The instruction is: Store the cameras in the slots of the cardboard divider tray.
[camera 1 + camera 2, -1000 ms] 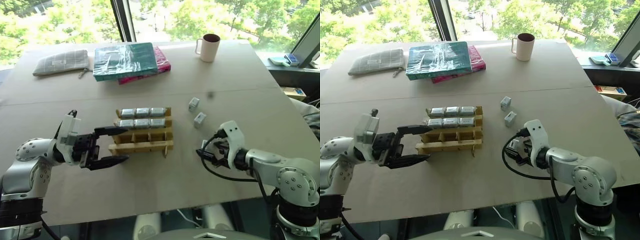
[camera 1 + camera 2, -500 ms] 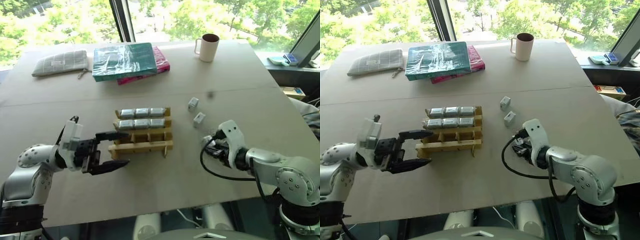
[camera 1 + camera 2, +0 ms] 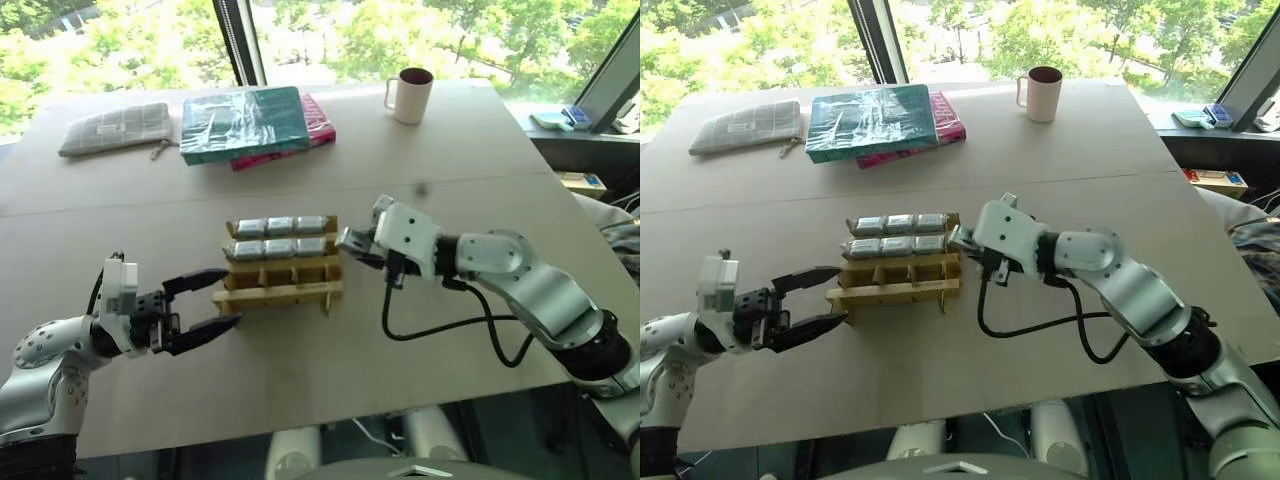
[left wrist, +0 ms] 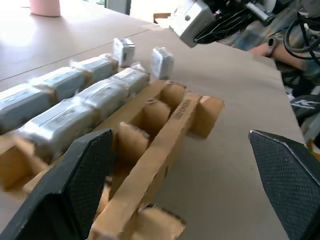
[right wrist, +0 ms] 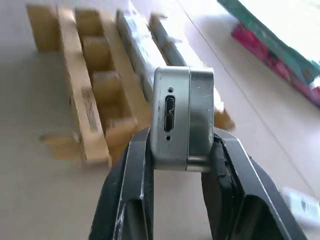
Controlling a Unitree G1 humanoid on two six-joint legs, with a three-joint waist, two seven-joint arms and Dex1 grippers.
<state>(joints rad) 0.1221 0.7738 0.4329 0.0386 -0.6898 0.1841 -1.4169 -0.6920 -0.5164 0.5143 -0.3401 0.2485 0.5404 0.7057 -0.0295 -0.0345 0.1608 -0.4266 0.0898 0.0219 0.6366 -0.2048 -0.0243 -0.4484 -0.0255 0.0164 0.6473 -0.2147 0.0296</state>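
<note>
The cardboard divider tray (image 3: pixel 283 292) lies mid-table. Its two far rows hold several silver-grey cameras (image 3: pixel 280 226); the one near row stands empty. My right gripper (image 3: pixel 352 241) hovers at the tray's right end, shut on one camera (image 5: pixel 183 119), which shows a port on its face between the black fingers (image 5: pixel 134 175). Two loose cameras (image 4: pixel 162 62) (image 4: pixel 123 50) lie on the table just past the tray's right end, one (image 3: pixel 382 207) peeking out behind the right hand. My left gripper (image 3: pixel 212 298) is open, level, just off the tray's front left corner, with nothing between its fingers (image 4: pixel 90 170).
At the far side of the table sit a pink mug (image 3: pixel 411 95), a teal book on a pink one (image 3: pixel 255 122) and a grey pouch (image 3: pixel 115 127). The right arm's black cable (image 3: pixel 440 325) loops over the table to the right of the tray.
The right gripper shut on a camera, rose, rolled and swung left to the tray's right end. The left gripper drew back a little to the left and down, still open.
</note>
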